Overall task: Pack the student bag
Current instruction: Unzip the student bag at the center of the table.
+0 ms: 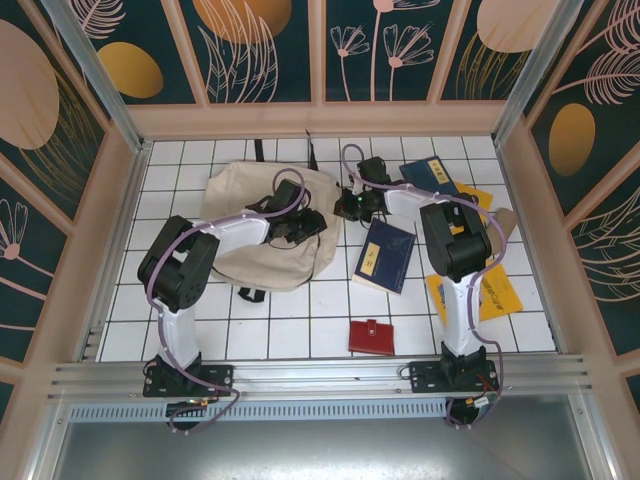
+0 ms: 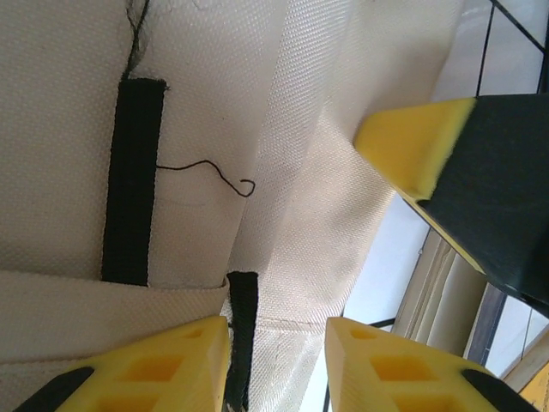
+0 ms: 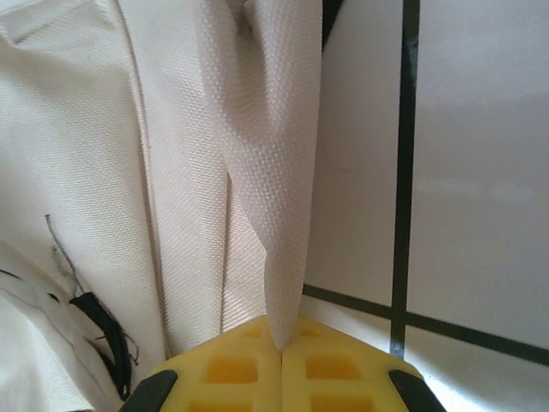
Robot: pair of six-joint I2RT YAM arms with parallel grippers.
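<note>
Large cream fabric student bag with black straps lies slumped on the white tiled desk, left of centre and toward the far side. Left fingers sit over its right half. In the left wrist view these yellow fingers are spread apart with nothing clamped and cream weave below them. A thin black strap runs down into the gap, just beside the left-hand finger. A wider black webbing strip is sewn flat on the fabric above, with a loose black thread next to it. Right fingers are at the bag's right edge; in the right wrist view they are clenched on a fold of the cream fabric, which stands up from between them, bare tile and a dark grout line to the right. Navy blue book with yellow label lies just right of the bag, a second navy book farther back. Flat yellow book lies by the right arm, partly covered by it. Small red wallet sits near the front edge, apart from the bag
</note>
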